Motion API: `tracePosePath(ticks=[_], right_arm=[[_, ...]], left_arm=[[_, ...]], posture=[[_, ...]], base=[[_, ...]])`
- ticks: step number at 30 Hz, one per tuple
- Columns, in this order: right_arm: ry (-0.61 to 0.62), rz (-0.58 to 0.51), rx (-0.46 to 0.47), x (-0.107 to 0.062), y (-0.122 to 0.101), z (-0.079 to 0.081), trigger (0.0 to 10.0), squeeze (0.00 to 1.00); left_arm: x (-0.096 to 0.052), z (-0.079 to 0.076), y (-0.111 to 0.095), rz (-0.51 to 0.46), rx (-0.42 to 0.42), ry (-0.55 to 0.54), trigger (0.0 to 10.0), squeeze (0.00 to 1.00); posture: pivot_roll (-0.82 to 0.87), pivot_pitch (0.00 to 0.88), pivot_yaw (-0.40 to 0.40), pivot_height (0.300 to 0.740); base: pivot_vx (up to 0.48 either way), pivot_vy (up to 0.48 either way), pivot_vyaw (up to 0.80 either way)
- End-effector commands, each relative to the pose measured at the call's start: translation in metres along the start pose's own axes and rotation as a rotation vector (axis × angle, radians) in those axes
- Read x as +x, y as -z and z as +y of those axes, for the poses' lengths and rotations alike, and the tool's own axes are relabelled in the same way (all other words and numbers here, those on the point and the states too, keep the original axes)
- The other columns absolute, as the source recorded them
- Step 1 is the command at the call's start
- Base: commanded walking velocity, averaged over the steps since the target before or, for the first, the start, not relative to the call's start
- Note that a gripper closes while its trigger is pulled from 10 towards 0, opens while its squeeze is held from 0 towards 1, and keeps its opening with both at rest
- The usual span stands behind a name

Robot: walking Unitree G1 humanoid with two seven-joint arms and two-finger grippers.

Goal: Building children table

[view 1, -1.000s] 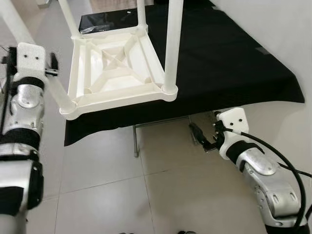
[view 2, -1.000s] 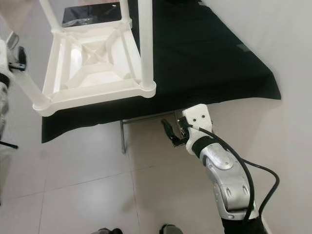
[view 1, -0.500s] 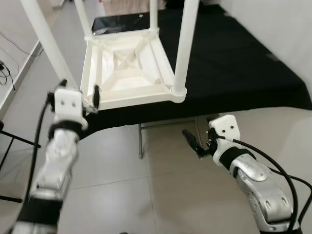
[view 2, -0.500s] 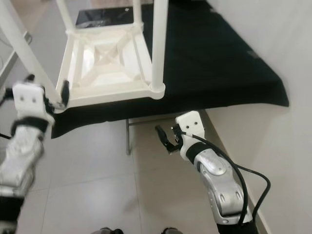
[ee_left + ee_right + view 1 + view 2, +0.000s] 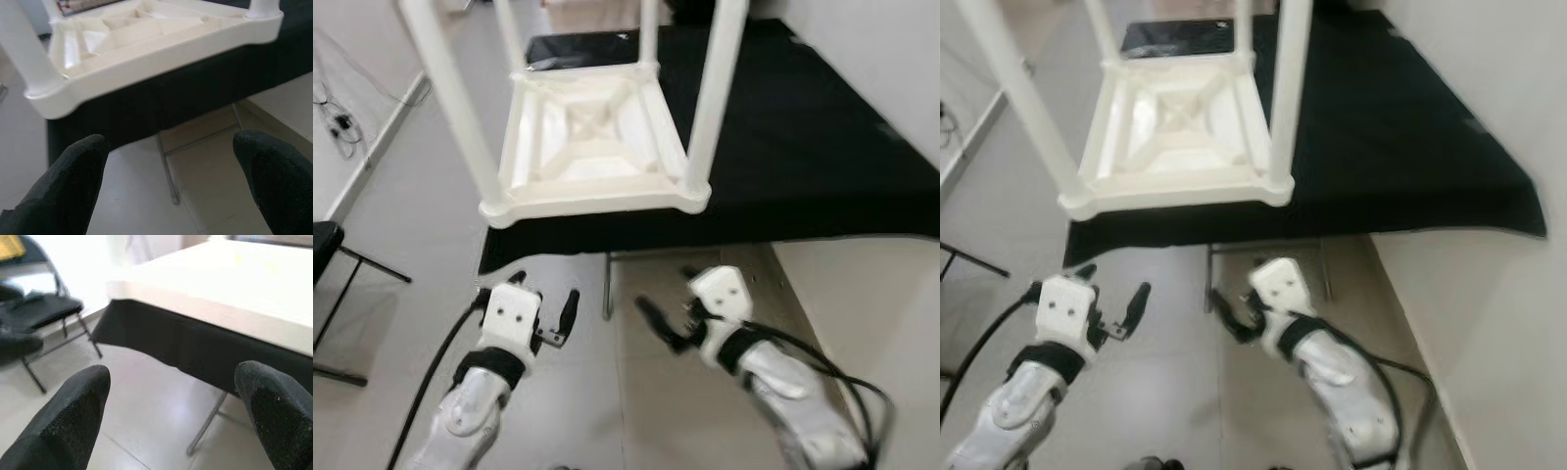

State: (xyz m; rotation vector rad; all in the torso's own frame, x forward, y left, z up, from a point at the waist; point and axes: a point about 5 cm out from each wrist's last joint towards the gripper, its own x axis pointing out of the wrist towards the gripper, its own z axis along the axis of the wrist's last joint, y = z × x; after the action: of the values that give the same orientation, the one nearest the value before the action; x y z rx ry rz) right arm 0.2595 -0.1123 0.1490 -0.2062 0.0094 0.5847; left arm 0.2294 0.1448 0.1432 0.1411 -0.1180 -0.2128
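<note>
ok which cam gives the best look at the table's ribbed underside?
Left eye view: the upturned white table sits whole on the black cloth, ribs and legs visible. Right eye view is similar. Left wrist view has the near edge and part of the ribs and legs; right wrist view a blurred pale edge.

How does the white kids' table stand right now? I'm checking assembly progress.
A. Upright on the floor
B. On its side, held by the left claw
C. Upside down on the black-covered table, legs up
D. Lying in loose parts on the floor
C: the white table rests top-down on the black cloth, ribbed underside showing and legs pointing up; both the left claw and right claw hang open below it, holding nothing.
</note>
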Motion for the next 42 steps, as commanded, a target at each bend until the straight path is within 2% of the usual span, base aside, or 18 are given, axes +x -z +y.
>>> tracePosePath(ticks=[1,3,4,9,12,14,16,20,21,23,24,26,27,28,32,36,40,42], right_arm=[[0.001,0.036,-0.016,0.001,0.005,0.002,10.0,0.00],[0.004,0.033,-0.060,0.002,0.005,0.000,10.0,0.00],[-0.023,0.050,-0.143,0.002,0.007,0.001,10.0,0.00],[-0.049,0.087,-0.113,0.001,0.015,-0.001,10.0,0.00],[-0.045,0.078,-0.170,0.002,0.015,0.000,10.0,0.00],[-0.055,0.074,-0.141,0.003,0.015,0.001,10.0,0.00],[-0.142,0.043,-0.118,0.002,0.011,0.006,10.0,0.00],[-0.176,0.042,-0.122,0.002,0.010,0.008,10.0,0.00],[-0.291,0.027,-0.138,0.000,0.005,0.012,10.0,0.00],[-0.337,0.025,-0.149,-0.001,0.004,0.014,10.0,0.00],[-0.381,0.033,-0.163,-0.002,0.003,0.013,8.9,0.00],[-0.402,0.040,-0.172,-0.002,0.003,0.012,8.9,0.00],[-0.449,0.047,-0.184,-0.003,0.003,0.012,0.0,0.00],[-0.544,0.073,-0.215,-0.006,0.001,0.014,0.0,0.00],[-0.597,0.108,-0.248,-0.007,0.002,0.014,0.0,0.00],[-0.716,0.174,-0.273,-0.004,0.001,0.013,0.0,0.00],[-0.717,0.234,-0.342,0.002,0.005,0.007,0.0,0.00],[-0.731,0.257,-0.343,0.002,0.007,0.007,0.0,0.00]], left_arm=[[-0.003,0.000,0.000,0.015,0.005,0.012,10.0,0.00],[-0.005,0.001,0.000,0.020,0.007,0.011,10.0,0.00],[-0.007,0.001,0.000,0.030,0.010,0.015,10.0,0.00],[-0.009,-0.003,-0.003,0.037,0.029,0.045,10.0,0.00],[-0.009,-0.007,-0.005,0.036,0.030,0.072,10.0,0.00],[-0.009,-0.009,-0.006,0.027,0.044,0.096,10.0,0.00],[-0.009,-0.014,-0.008,0.024,0.050,0.134,10.0,0.00],[-0.010,-0.014,-0.009,0.028,0.052,0.139,10.0,0.00],[-0.013,-0.015,-0.010,0.034,0.054,0.151,10.0,0.00],[-0.014,-0.015,-0.010,0.037,0.054,0.156,10.0,0.00],[-0.015,-0.016,-0.010,0.043,0.054,0.164,10.0,0.00],[-0.016,-0.017,-0.010,0.047,0.054,0.170,10.0,0.00],[-0.016,-0.018,-0.010,0.054,0.052,0.183,10.0,0.00],[-0.018,-0.021,-0.011,0.053,0.055,0.207,10.0,0.00],[-0.019,-0.024,-0.012,0.053,0.040,0.227,10.0,0.00],[-0.024,-0.035,-0.014,0.066,-0.001,0.329,10.0,0.00],[-0.028,-0.041,-0.015,0.067,-0.021,0.394,10.0,0.00],[-0.029,-0.042,-0.015,0.071,-0.022,0.415,10.0,0.00]], posture=[[-0.04,0.125,0.022,0.740],[-0.04,0.124,0.022,0.740],[-0.04,0.123,0.021,0.740],[-0.04,0.124,0.021,0.740],[-0.04,0.124,0.025,0.740],[-0.04,0.123,0.026,0.740],[-0.04,0.123,0.027,0.740],[-0.03,0.124,0.027,0.740],[-0.03,0.127,0.027,0.740],[-0.03,0.127,0.027,0.740],[-0.03,0.129,0.027,0.740],[-0.03,0.131,0.026,0.740],[-0.02,0.131,0.025,0.740],[-0.02,0.132,0.023,0.740],[-0.02,0.135,0.022,0.740],[-0.02,0.138,0.018,0.740],[-0.02,0.139,0.015,0.740],[-0.02,0.138,0.009,0.740]], base=[[0.360,0.000,0.54],[0.360,0.000,0.00],[0.368,0.000,0.70],[0.366,0.000,0.32],[0.368,0.000,0.53],[0.360,0.000,0.00],[0.352,0.000,0.00],[0.349,0.000,0.00],[0.322,0.000,0.00],[0.322,0.000,0.00],[0.289,0.000,0.00],[0.289,0.000,0.00],[0.000,0.000,0.00],[0.000,0.000,0.00],[0.000,0.000,0.00],[0.000,0.000,0.00],[0.000,0.000,0.00],[0.000,0.000,0.00]])
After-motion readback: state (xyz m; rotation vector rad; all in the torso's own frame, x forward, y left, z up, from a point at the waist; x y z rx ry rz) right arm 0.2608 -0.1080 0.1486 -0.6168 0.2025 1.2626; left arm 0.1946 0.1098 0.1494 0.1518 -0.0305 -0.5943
